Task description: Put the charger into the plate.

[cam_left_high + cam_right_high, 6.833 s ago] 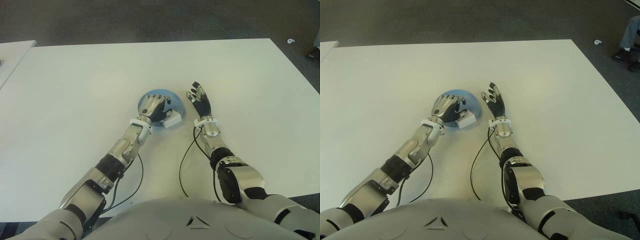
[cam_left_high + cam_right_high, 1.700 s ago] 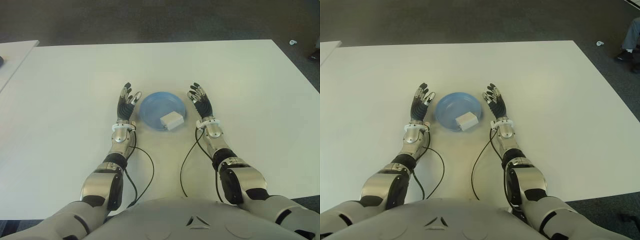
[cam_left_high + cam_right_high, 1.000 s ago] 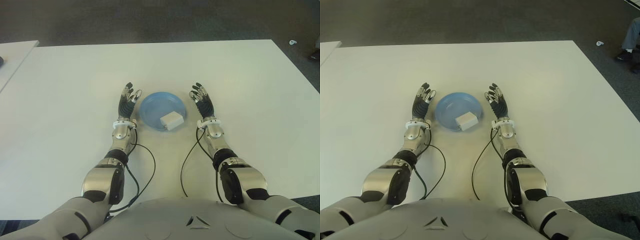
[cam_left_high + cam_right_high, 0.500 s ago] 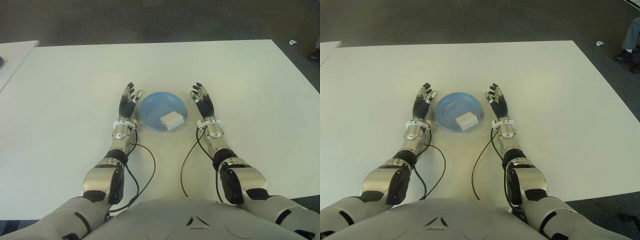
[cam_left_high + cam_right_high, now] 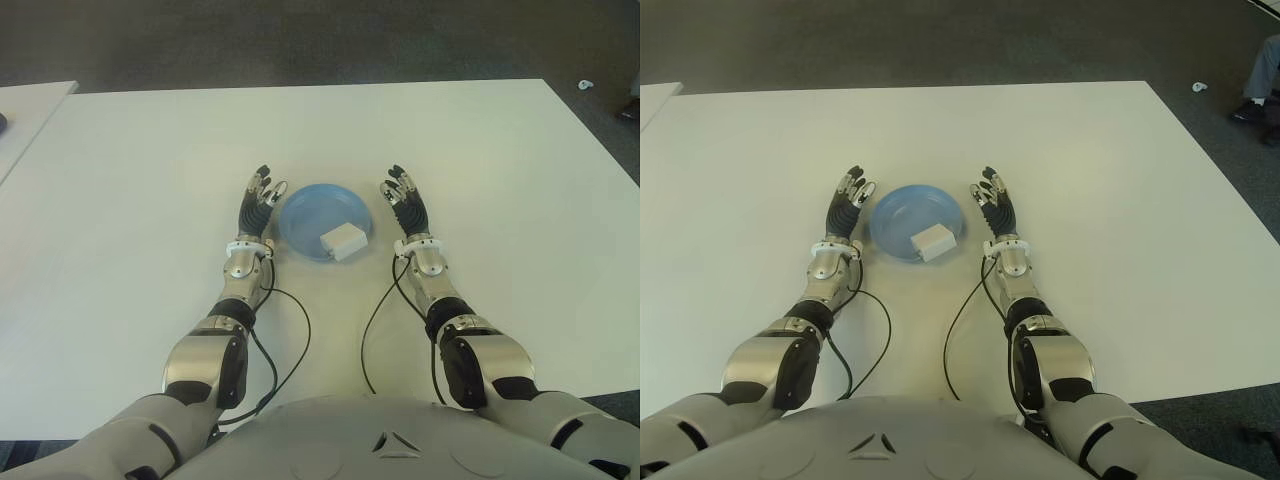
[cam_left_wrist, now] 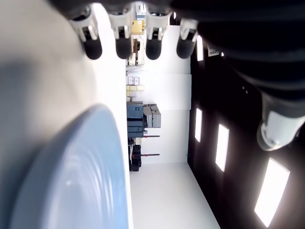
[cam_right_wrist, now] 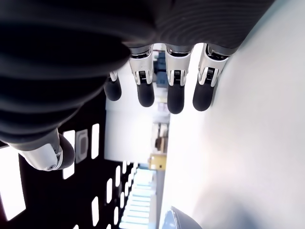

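While wrist views show fingers, plate and room, the charger (image 5: 341,242) lies in the plate (image 5: 305,205).

White table (image 5: 480,150) — blue plate (image 5: 310,210) near centre (black cables (image 5: 375,320) trailing nearer edge).

i'm seeing a white charger (image 5: 342,242) showing against a light blue plate (image 5: 308,207), on a white table (image 5: 140,170), with dark grey floor (image 5: 300,40) beyond.

You're in an office or lab room — a wide white table (image 5: 150,150) on grey carpet (image 5: 300,40), ceiling light panels (image 6: 274,191) and shelving (image 6: 143,119) behind.
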{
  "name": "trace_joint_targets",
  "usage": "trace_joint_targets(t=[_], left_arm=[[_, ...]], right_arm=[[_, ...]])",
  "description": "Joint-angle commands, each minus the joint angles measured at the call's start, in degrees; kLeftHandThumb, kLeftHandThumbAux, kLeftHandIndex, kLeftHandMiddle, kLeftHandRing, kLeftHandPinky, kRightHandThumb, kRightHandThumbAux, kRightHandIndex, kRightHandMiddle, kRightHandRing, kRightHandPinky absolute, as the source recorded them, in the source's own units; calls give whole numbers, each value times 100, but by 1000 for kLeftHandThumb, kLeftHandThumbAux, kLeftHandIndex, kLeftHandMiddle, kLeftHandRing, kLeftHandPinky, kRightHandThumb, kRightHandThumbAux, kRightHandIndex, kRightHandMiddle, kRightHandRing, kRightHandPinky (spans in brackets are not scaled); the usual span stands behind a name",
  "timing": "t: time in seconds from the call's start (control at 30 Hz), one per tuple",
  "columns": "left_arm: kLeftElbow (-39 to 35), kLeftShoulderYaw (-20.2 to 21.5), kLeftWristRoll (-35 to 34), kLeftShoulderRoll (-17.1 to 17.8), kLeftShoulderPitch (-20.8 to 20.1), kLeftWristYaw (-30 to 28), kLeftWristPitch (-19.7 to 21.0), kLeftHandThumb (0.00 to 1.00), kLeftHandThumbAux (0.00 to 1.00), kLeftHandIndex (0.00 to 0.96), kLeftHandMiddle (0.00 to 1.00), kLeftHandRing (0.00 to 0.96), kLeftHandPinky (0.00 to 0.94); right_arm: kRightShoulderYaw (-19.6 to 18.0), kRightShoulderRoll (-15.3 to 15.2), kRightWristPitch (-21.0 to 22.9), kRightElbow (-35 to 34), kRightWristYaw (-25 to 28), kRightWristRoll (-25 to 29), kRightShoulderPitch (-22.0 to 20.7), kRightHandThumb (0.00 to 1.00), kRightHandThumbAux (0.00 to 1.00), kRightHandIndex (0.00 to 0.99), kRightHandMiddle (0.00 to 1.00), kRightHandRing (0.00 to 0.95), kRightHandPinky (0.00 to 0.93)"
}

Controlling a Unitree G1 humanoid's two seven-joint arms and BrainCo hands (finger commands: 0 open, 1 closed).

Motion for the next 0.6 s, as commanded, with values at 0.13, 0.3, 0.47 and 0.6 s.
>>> trace_joint_targets(t=[0.13, 0.3, 0.47, 0.6], left_arm=[[361, -48, 40, -37, 404, -161, 438, 0, 487, 0, 0, 0, 0], [375, -53, 44, -50, 421, -165, 518, 0, 498, 0, 0, 0, 0], [329, -96, 84, -56, 525, -160, 456, 12, 525, 0, 0, 0, 0], [238, -103, 75, -80, 643, -207, 330, 69, 561, 0, 0, 0, 0]], right_arm=[[-64, 26, 448, 497, 12, 120, 821, 0, 449, 47, 97, 96, 108], [-62, 8, 437, 499, 34, 114, 862, 0, 447, 44, 96, 96, 111], [-61, -10, 360, 452, 52, 115, 982, 0, 460, 46, 101, 102, 119], [-74, -31, 293, 396, 95, 136, 1111, 0, 475, 47, 106, 109, 126]])
